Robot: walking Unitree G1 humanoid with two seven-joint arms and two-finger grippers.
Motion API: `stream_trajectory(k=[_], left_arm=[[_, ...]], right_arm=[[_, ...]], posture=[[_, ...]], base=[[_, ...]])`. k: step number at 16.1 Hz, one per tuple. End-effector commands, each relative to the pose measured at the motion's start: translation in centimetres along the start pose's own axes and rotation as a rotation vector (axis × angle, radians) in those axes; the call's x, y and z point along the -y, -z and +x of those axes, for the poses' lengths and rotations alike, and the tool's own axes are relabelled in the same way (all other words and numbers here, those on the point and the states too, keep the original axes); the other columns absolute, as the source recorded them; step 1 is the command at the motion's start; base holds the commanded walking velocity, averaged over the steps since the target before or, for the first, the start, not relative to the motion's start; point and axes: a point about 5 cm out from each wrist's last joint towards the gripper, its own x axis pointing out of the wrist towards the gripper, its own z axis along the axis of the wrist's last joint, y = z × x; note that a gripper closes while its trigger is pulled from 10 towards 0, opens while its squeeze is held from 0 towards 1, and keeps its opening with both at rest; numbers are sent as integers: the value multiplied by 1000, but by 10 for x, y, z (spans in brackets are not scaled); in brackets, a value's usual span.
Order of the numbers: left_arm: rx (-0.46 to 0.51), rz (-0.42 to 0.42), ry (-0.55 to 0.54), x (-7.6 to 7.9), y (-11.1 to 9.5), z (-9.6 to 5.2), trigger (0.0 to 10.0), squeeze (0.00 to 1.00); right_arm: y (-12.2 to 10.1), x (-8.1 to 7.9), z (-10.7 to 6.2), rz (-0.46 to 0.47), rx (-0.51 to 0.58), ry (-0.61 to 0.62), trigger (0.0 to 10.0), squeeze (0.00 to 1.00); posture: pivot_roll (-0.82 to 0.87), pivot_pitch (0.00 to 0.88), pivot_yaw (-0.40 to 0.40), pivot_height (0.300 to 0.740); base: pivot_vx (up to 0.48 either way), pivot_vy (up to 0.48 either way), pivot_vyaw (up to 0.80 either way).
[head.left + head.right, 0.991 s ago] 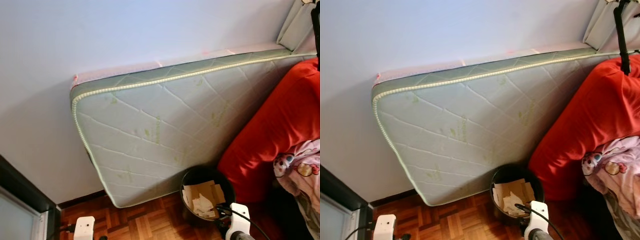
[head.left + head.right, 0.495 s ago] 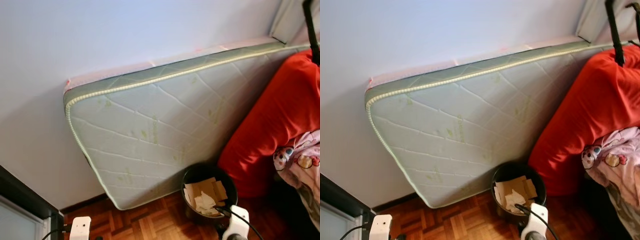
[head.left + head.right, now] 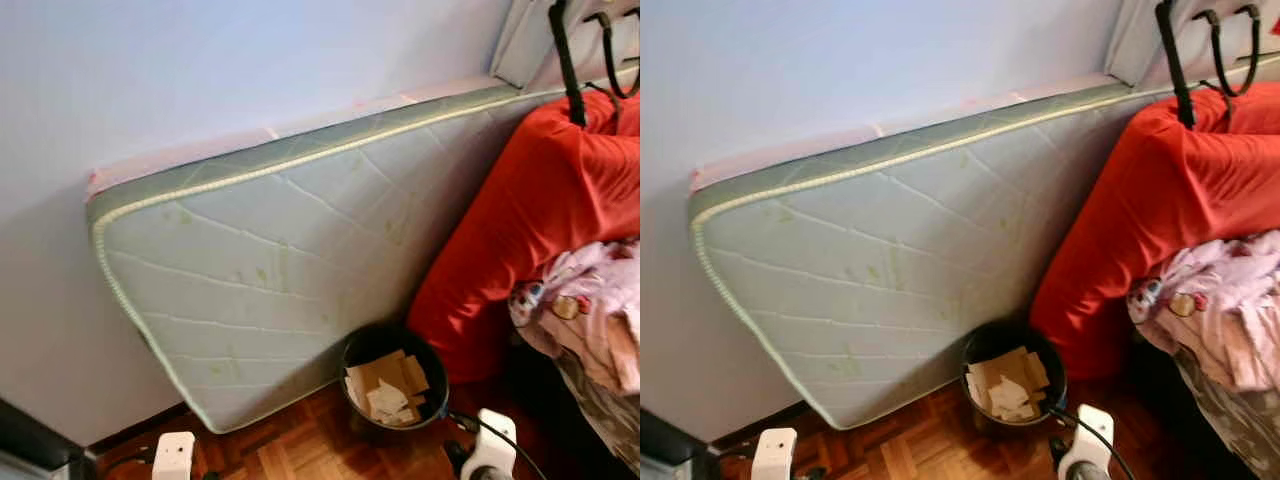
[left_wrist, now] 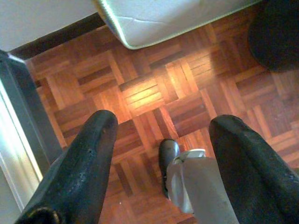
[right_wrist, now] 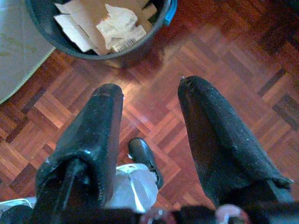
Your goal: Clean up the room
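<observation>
A pale green quilted mattress (image 3: 270, 260) stood on its long edge, leaning against the light blue wall (image 3: 200, 70). Taking that mattress as the landmark: below its lower corner the parquet floor (image 4: 140, 88) ran out, and the left tool (image 4: 161, 163) hung low over those boards with its two black fingers spread wide and nothing between them. Just beside the mattress's lower right edge, touching or nearly touching it, sat a round black waste bin (image 3: 392, 378) holding pieces of cardboard and crumpled paper (image 5: 117, 21). The right tool (image 5: 149, 140) hovered over the floor close to that bin, its fingers also wide apart and empty. To the right of the mattress, pressed against its face, lay a big red cushion (image 3: 520, 210), with black straps (image 3: 565, 60) hanging over its top. Farther right, a heap of pink printed cloth (image 3: 590, 310) was draped against the cushion.
</observation>
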Motion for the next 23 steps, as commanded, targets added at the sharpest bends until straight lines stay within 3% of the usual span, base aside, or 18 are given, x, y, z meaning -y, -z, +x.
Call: stream_trajectory(k=[1, 9, 12, 19, 23], left_arm=[[-5, 11, -9, -1, 1, 0, 10000, 0], [-7, 36, -31, -8, 0, -1, 10000, 0], [-8, 90, -35, -9, 0, -1, 10000, 0], [4, 60, -39, -9, -2, -1, 10000, 0], [6, 65, -48, -10, -2, -1, 10000, 0]], right_arm=[[1, 2, 0, -8, -5, -1, 10000, 0], [2, -5, 0, -45, -13, -49, 10000, 0], [4, -5, 0, -58, -23, -51, 10000, 0], [1, -7, 0, -68, -25, -67, 10000, 0], [0, -6, 0, -82, -24, -60, 10000, 0]], posture=[[73, 0, -37, 740], [86, 0, -17, 740], [82, 0, -7, 740], [105, 0, -19, 740], [104, 0, -20, 740]], base=[[0, 0, -756], [0, -133, -756], [0, -96, -756], [0, -42, -754], [0, 0, -109]])
